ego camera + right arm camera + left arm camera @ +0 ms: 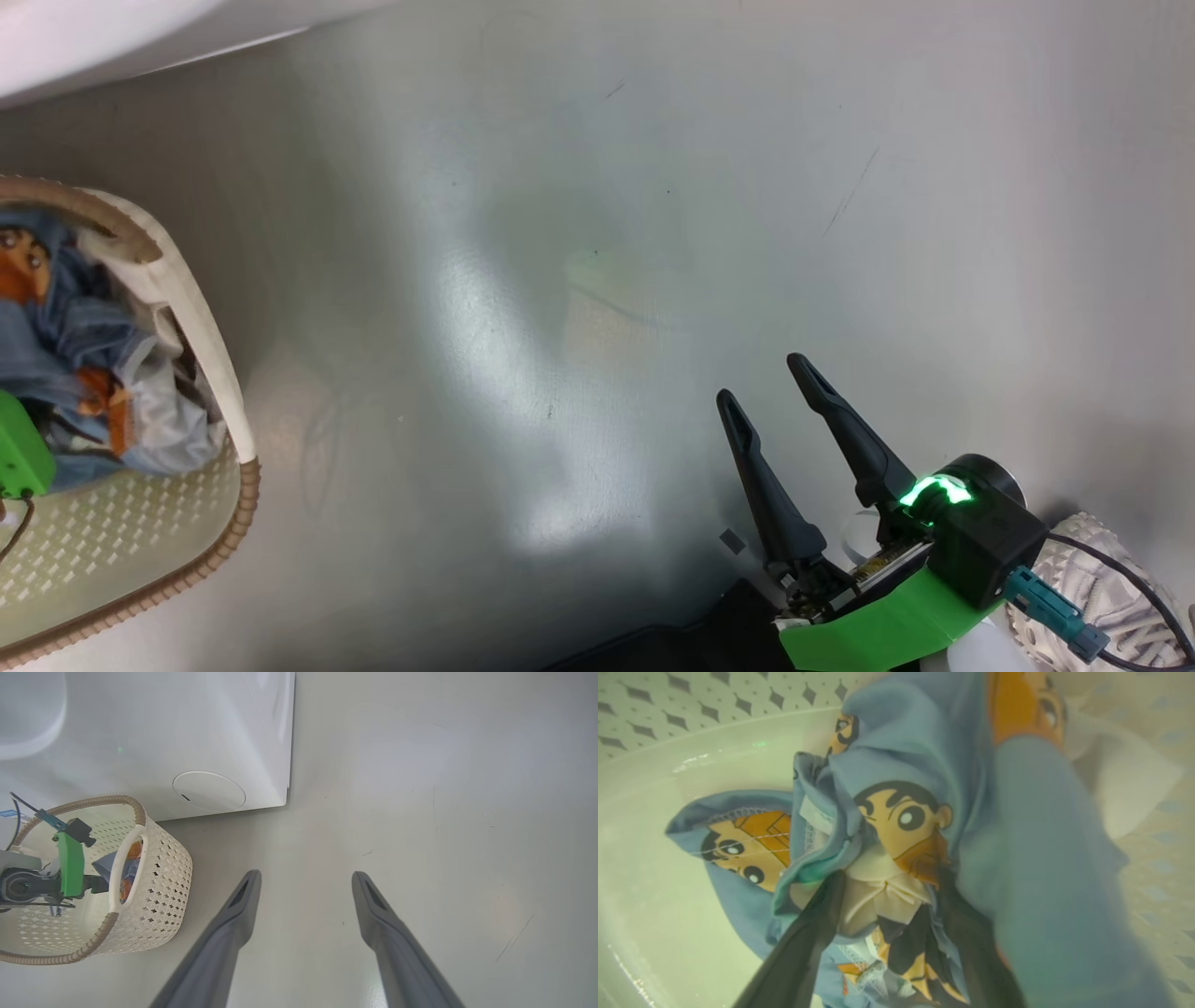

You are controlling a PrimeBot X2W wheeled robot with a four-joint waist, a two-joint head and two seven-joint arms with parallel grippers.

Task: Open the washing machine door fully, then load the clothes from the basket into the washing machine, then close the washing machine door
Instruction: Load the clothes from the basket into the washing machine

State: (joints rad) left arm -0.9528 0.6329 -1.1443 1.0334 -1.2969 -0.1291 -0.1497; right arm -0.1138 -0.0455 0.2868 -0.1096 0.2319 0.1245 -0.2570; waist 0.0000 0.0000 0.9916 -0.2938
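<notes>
Loading was unfinished: left gripper (891, 878) was closing on light blue cartoon-printed fabric clothes (924, 756) inside cream perforated plastic basket (201, 317); right gripper (763, 378) released, lower right.

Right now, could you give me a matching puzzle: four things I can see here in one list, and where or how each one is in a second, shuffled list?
Things
1. dark two-fingered left claw
2. dark two-fingered right claw
3. light blue cartoon-print clothes
4. round white flap

Places and states
A. low on the big white washing machine
B. open, over bare grey floor
C. heaped in the cream perforated plastic basket
D. fingers either side of bunched fabric

Pairs: 1-D, 2-B, 3-C, 4-A
</notes>
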